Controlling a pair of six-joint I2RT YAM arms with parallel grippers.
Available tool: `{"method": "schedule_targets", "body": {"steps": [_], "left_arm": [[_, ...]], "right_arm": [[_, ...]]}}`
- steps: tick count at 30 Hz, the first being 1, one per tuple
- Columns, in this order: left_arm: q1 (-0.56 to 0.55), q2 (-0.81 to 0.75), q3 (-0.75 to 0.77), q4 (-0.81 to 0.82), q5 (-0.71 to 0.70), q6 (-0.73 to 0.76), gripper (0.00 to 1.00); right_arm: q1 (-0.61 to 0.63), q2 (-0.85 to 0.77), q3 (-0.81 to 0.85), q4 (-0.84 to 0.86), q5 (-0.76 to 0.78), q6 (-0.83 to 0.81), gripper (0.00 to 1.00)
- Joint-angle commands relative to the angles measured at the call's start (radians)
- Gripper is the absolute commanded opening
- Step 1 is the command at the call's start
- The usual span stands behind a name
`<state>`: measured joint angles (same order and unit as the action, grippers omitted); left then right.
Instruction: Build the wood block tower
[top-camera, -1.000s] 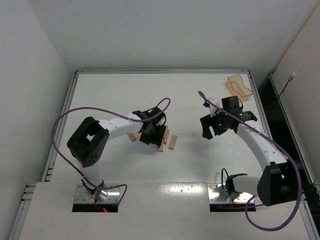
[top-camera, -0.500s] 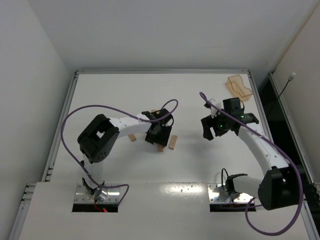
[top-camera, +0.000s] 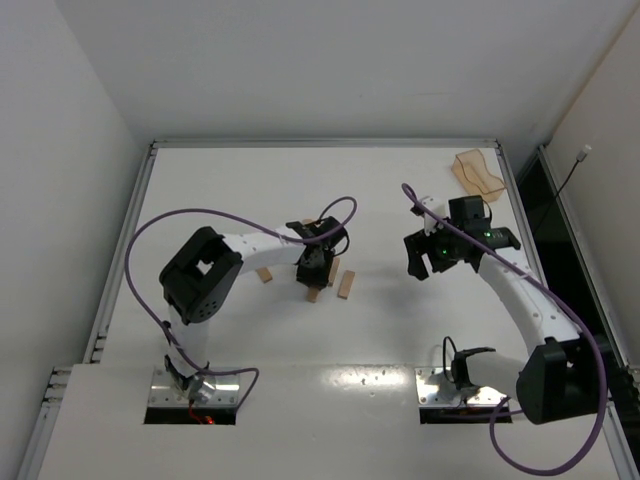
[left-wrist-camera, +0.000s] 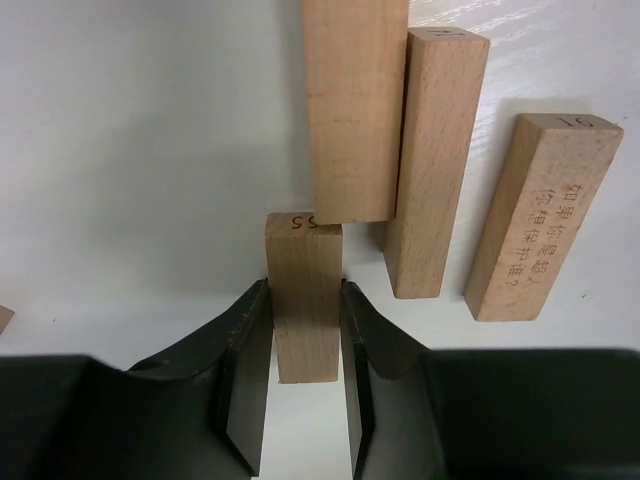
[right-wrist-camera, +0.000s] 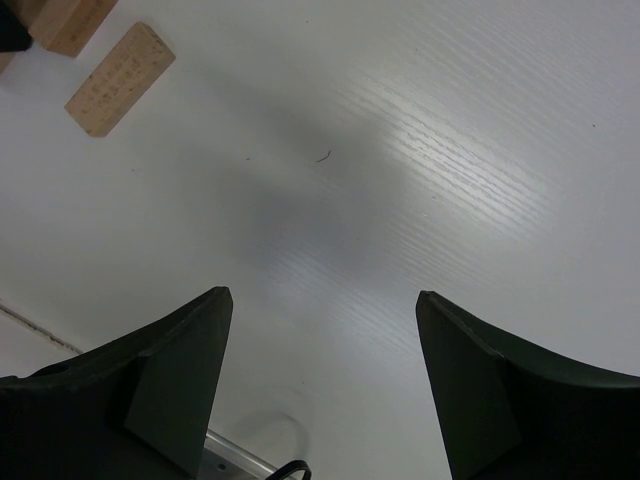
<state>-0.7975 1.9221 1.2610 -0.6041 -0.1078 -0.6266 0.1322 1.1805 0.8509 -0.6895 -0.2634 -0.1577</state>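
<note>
Stood mid-pick, left gripper clenched on the wood block marked 55, right gripper spread empty; next likely needed lifting clear of the plank at 12 o'clock

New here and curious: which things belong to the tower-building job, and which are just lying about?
Job:
- block clamped in the left gripper
- loose blocks beside it

Lying about:
- orange plastic tray
- right gripper, open and holding nothing
</note>
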Motion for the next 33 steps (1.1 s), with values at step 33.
{"method": "schedule_targets", "body": {"steps": [33], "left_arm": [[0.391,-0.308,-0.170,-0.083,-0.144,-0.104,0.00]], "right_arm": [[0.003,0.116,0.103,0.024,-0.013,-0.008,0.71]]}}
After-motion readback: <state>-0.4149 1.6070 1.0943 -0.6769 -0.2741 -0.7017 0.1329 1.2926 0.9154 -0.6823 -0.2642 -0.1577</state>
